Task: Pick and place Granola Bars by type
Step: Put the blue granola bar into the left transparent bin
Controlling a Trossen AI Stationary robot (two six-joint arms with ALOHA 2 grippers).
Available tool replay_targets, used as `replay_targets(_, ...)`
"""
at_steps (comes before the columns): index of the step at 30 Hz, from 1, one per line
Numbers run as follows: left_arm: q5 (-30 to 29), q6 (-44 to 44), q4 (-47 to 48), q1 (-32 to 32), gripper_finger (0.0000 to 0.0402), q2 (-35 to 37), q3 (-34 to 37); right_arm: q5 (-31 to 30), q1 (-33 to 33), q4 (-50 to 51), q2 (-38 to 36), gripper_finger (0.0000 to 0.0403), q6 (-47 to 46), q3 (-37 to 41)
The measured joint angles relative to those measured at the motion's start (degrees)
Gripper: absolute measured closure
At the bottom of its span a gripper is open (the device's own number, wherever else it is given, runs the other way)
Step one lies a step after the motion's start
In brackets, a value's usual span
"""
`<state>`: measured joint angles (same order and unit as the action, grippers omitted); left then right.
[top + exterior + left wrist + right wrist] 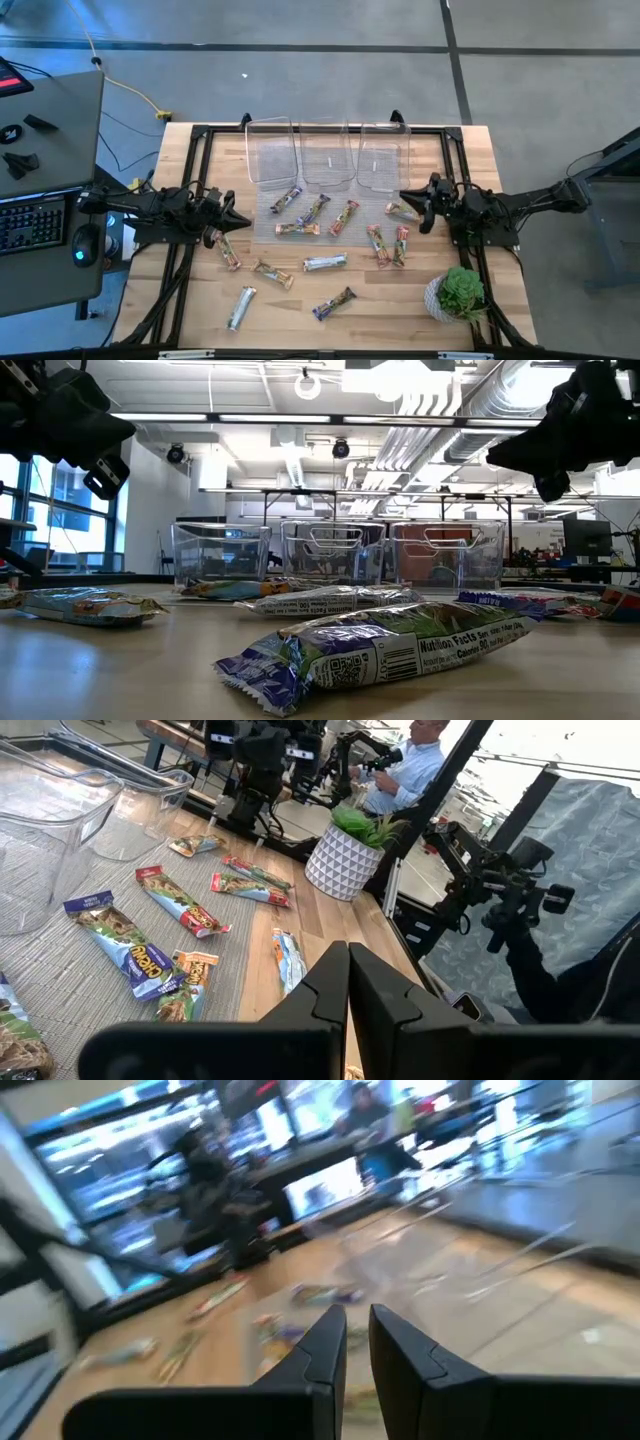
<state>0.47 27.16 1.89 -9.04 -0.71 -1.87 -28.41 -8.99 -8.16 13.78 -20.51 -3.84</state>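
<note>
Table [190, 310]: pale wood planks, square-cornered, framed by dark arm rails along both sides. Bare wood lies open along the front edge, and in the front left corner.

Clear bins [327, 152]: three, rigid see-through plastic, rounded corners, side by side at the back edge. All three look empty in the low view.

Mat [262, 210]: thin grey mesh sheet lying directly in front of the clear bins.

Granola Bars [313, 210]: about a dozen slim crinkled foil packets, none inside the clear bins. Five lie on the mat just before the bins, including a blue-ended one [128, 952] and a red-ended one [180, 903]. Three more sit on the right part of the mat. The rest are scattered farther out on bare wood, among them a silver one [240, 306] and a purple one [334, 302] nearest the front edge.

Potted plant [458, 293]: green leaves in a white patterned pot, well out from the clear bins at the front right.

Left gripper [238, 218]: left of the mat, clear of the bars, fingers pressed together on nothing.

Right gripper [405, 199]: just right of the mat, beside a bar [400, 211], fingers clenched to a sliver, grasping nothing.
</note>
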Motion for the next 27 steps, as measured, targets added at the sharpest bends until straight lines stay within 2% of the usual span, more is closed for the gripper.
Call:
replay_targets(5,0.0,0.2,0.0,0.0,0.0393,0.0,0.0,-7.7,0.0,-0.8,0.0,0.037,0.2,0.0)
replay_targets(9,0.0,2.9,-1.8,0.0,0.0393,0.0,0.0,-9.1,0.0,-0.7,0.0,0.037,0.5,0.0)
replay_targets(12,0.0,3.1,-1.7,0.0,0.0393,0.0,0.0,-9.5,0.0,-0.7,0.0,0.037,4.8,0.0)
replay_targets(17,-0.3,3.1,-1.7,0.0,0.0393,0.0,0.0,-15.3,0.0,-0.7,0.0,0.0371,8.4,0.0)
replay_targets(20,-5.5,3.1,-2.6,0.0,0.0393,0.0,0.0,-17.8,0.0,-0.7,0.0,0.0371,10.3,0.0)
replay_targets(23,-11.4,3.1,-2.6,0.0,0.0393,0.0,0.0,-17.6,0.0,-0.7,0.0,0.0371,11.7,0.0)
replay_targets(27,-11.6,2.3,-1.4,0.0,0.0393,-0.4,0.0,-15.7,0.0,-0.7,0.0,0.0371,12.0,0.0)
